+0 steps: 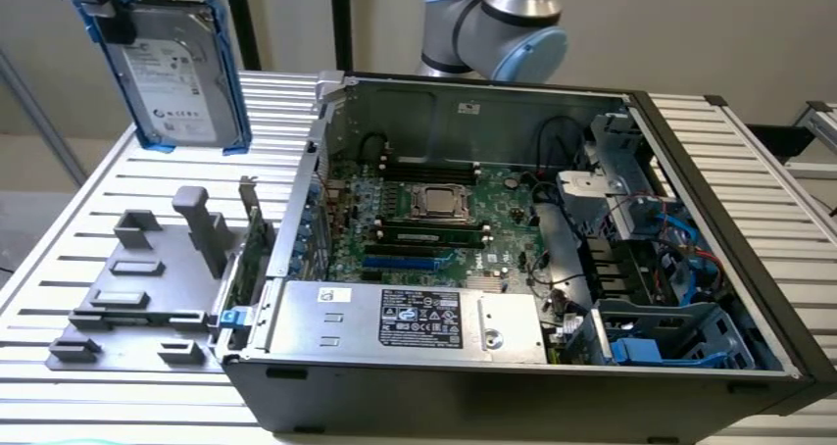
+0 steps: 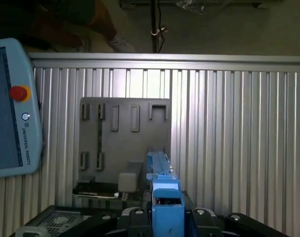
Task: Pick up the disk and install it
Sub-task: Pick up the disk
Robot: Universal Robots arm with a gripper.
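Observation:
The disk (image 1: 176,73), a silver drive with a white label and blue side rails, hangs upright in the air above the table's far corner on the exterior view's left. My gripper (image 1: 109,9) is shut on its upper edge. In the wrist view the disk (image 2: 161,173) appears edge-on as a blue rail, clamped between my gripper's (image 2: 167,219) dark fingers (image 2: 137,217). Directly under it lies the grey plastic fixture (image 2: 125,138) with upright posts, which stands on the table (image 1: 144,278) with a memory stick and an upright circuit card in it.
An open computer case (image 1: 732,220) lies on the slatted aluminium table (image 1: 171,171), with motherboard, silver power-supply box (image 1: 406,318) and blue drive bays (image 1: 667,342) on the exterior view's right. The arm's elbow (image 1: 504,19) rises behind the case. A teach pendant (image 2: 11,103) rests at the table's edge.

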